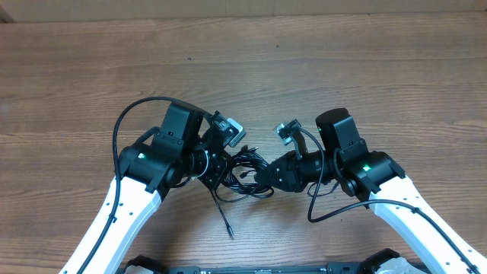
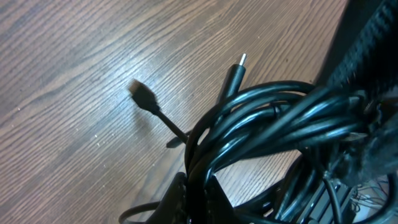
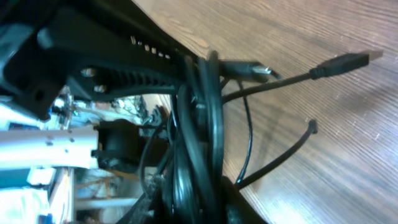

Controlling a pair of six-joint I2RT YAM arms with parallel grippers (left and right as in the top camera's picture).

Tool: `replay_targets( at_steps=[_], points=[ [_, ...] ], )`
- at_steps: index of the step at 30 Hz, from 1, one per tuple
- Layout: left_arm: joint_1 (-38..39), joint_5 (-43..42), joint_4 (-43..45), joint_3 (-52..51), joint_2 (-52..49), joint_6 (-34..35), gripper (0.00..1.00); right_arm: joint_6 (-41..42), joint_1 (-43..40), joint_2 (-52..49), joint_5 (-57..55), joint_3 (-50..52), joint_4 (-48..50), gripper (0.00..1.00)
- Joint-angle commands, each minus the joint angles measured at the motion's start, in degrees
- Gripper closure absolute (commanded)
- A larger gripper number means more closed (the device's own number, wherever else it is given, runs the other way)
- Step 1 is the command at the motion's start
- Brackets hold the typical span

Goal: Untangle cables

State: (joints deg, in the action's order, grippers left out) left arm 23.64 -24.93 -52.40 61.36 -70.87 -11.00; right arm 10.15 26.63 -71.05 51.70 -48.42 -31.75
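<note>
Surface: bare wood-grain table (image 1: 304, 61), seen from above and close up from both wrists.
Task thing: cables (image 1: 245, 173), thin black cords knotted into one bundle, held up above the table, between the two arms.
Left side: left gripper (image 1: 217, 164) closed tight, apparently pinched on the bundle's left edge; probably placed as an anchor so that loops can be drawn off against it.
Right side: right gripper (image 1: 266, 173) pushed into the bundle's right edge, loops lying across its fingers (image 3: 112, 68) in the right wrist view; whether clamped or merely hooked, cannot tell.
Pose, judged: facing grips on opposite edges, suited to pulling the knot apart sideways.
Free ends: one tail (image 1: 227, 228) trailing toward the near edge; flat black plug (image 2: 142, 96) and silver-tipped plug (image 2: 239, 65) sticking out over the wood; USB plug (image 3: 345, 62) hanging from the bundle.
Surroundings: thicker arm wires (image 1: 133, 114) looping beside each arm, separate from the bundle; wrist cameras (image 1: 232, 131) crowded above the knot.
In the way: tight overlapping loops at the core, hiding which cord belongs to which plug; both grippers close together, little room between them.
</note>
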Motion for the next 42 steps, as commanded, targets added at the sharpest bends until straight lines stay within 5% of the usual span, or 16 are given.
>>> replay_targets(
  at_steps=[1, 13, 17, 25, 28, 42],
  points=[
    [0.26, -0.85, 1.97, 0.85, 1.25, 1.09, 0.96, -1.68, 0.04, -0.13, 3.5, -0.72, -1.99, 0.9],
    [0.26, 22.23, 4.87, 0.85, 1.25, 32.06, 0.95, 0.96, 0.04, -0.13, 1.51, -0.72, -6.25, 0.96],
    [0.26, 28.81, 4.85, 0.85, 1.25, 52.22, 0.96, 5.35, 0.02, -0.13, -6.54, -0.72, -6.97, 0.96],
    [0.26, 28.26, 4.92, 0.85, 1.25, 73.29, 0.96, 16.2, 0.02, -0.13, -19.58, -0.72, -6.99, 0.96],
    [0.28, 26.86, 5.95, 0.85, 1.25, 72.41, 0.96, 21.38, 0.02, -0.13, -24.33, -0.72, -6.99, 0.96],
    [0.37, 11.43, 9.42, 0.85, 1.25, 35.87, 0.96, 36.98, -0.02, -0.13, -39.1, -0.72, -9.55, 0.93]
  ],
)
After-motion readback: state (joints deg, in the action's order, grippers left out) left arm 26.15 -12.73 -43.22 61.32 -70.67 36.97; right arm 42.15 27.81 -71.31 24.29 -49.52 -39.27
